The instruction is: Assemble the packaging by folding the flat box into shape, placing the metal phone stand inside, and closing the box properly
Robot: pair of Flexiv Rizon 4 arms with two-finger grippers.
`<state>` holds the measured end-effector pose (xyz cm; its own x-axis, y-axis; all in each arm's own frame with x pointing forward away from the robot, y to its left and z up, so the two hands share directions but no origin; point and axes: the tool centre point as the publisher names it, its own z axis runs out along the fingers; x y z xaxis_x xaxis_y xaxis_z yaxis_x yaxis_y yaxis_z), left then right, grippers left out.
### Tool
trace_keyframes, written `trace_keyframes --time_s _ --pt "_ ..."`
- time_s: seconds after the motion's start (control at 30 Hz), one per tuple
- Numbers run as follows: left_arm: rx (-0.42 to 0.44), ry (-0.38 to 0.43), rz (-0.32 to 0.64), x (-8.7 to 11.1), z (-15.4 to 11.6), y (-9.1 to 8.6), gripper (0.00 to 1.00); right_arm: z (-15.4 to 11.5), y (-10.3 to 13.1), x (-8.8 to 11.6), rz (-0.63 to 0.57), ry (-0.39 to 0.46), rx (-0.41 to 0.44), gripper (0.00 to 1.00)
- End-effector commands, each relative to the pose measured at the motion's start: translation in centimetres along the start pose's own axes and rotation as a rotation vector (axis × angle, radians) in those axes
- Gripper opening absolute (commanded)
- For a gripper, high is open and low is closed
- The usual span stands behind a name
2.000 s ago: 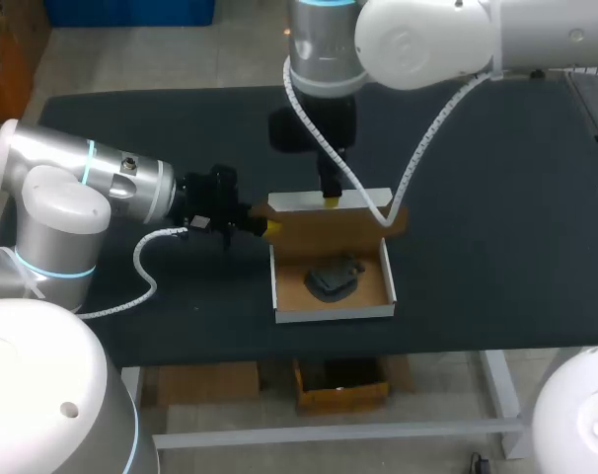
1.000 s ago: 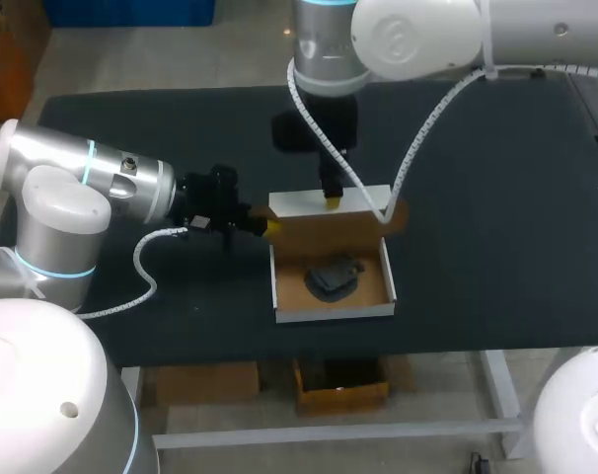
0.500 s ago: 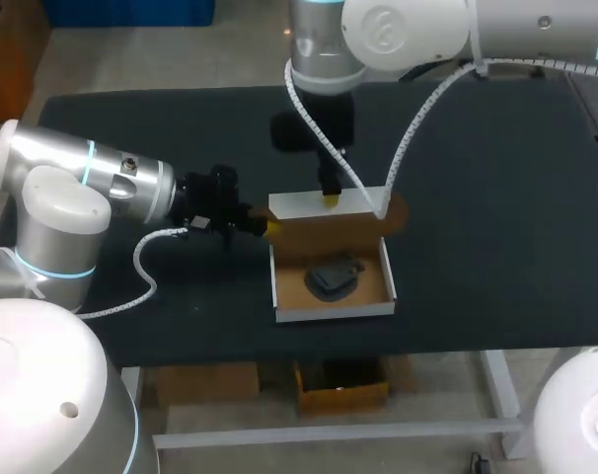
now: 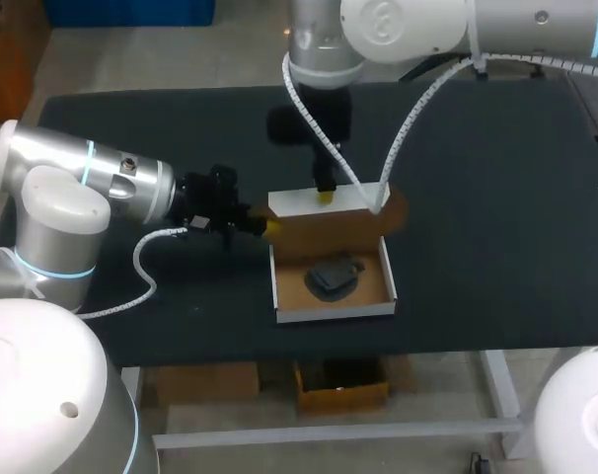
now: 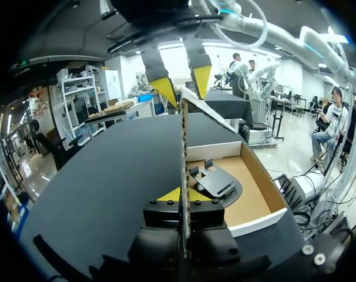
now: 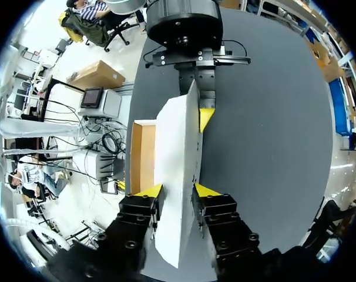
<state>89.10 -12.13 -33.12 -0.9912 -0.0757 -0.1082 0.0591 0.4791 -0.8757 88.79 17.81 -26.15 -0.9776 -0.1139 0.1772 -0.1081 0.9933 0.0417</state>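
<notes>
Lid [image 4: 329,204] upright, box [image 4: 335,312] open — phone stand [image 4: 333,277] inside.
My L gripper [image 5: 185,194] is clamped tight on the lid's side edge, R gripper [image 6: 177,189] on its top edge — box sits mid-table [image 4: 496,197].

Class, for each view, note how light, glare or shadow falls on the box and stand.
Head view: lid's top flap shows bright white; stand is a dark shape, detail lost. Left wrist view: stand clearly lit, its outline plain. Right wrist view: lid's white face evenly bright.
</notes>
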Motion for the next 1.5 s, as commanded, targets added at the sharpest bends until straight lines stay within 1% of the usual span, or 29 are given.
trace_keyframes --time_s 0.03,0.17,0.37,0.47,0.53,0.6,0.67,0.73,0.83,1.33,1.37,1.43,1.5 --pt "0.002 0.000 0.001 0.1 0.1 0.2 0.00 -1.4 -1.0 1.0 -0.011 -0.029 -0.056 1.00" --pt "0.002 0.000 0.001 0.1 0.1 0.2 0.00 -2.7 -1.3 1.1 -0.020 -0.047 -0.109 1.00" --pt "0.002 0.000 0.001 0.1 0.1 0.2 0.00 -4.1 -1.8 0.3 -0.016 -0.061 -0.163 1.00" --pt "0.002 0.000 0.001 0.1 0.1 0.2 0.00 -5.0 -2.0 -0.3 0.003 -0.077 -0.176 1.00" --pt "0.002 0.000 0.001 0.1 0.1 0.2 0.00 -5.5 -2.3 -0.8 0.035 -0.082 -0.181 1.00" --pt "0.002 0.000 0.001 0.1 0.1 0.2 0.00 -6.0 -2.8 -1.5 0.084 -0.064 -0.215 1.00" --pt "0.002 0.000 0.001 0.1 0.1 0.2 0.00 -6.5 -3.2 -2.1 0.145 -0.067 -0.250 1.00" --pt "0.002 0.000 0.001 0.1 0.1 0.2 0.00 -6.7 -3.6 -2.6 0.193 -0.071 -0.259 1.00" --pt "0.002 0.000 0.001 0.1 0.1 0.2 0.00 -6.7 -4.2 -3.2 0.217 -0.063 -0.298 1.00" --pt "0.002 0.000 0.001 0.1 0.1 0.2 0.00 -6.7 -4.2 -3.2 0.217 -0.063 -0.298 1.00" --pt "0.002 0.000 0.001 0.1 0.1 0.2 0.00 -6.7 -4.3 -3.4 0.242 -0.046 -0.296 1.00" --pt "0.002 -0.015 0.021 0.2 0.3 0.2 0.00 -6.7 -4.4 -3.4 0.253 -0.028 -0.290 1.00" --pt "0.008 -0.015 0.038 0.4 0.5 0.2 0.00 -6.4 -4.6 -3.4 0.298 -0.008 -0.284 1.00"
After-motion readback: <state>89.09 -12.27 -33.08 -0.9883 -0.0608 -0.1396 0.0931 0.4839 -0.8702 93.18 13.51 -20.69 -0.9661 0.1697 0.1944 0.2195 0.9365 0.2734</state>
